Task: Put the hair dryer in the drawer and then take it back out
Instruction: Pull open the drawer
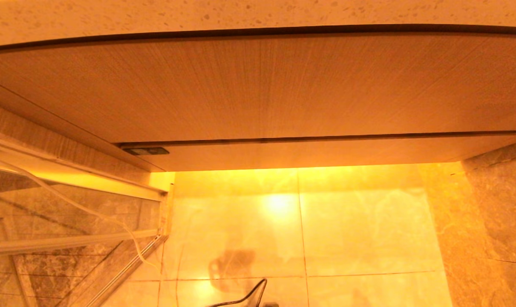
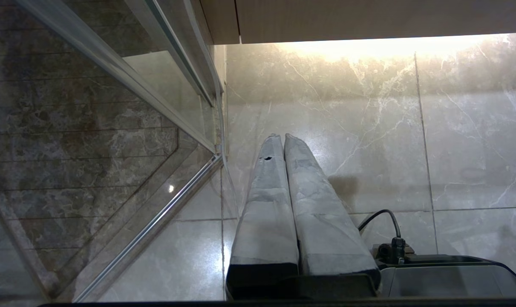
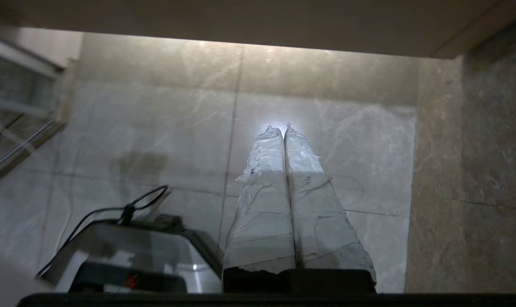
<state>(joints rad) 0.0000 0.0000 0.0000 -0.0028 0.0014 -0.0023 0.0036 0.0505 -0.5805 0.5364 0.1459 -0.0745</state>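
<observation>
With the drawer (image 1: pixel 309 155) shut and no hair dryer in sight, the left gripper (image 2: pixel 283 137) and right gripper (image 3: pixel 283 128) hang closed and empty above the floor (image 1: pixel 360 221), apparently parked before any reach

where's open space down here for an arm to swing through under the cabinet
Open room: the tiled floor below the cabinet, bordered by the stone wall on the right. Tight: the left side, where the glass partition and its cord stand. Both grippers hang over bare tile, jaws shut and empty.
</observation>
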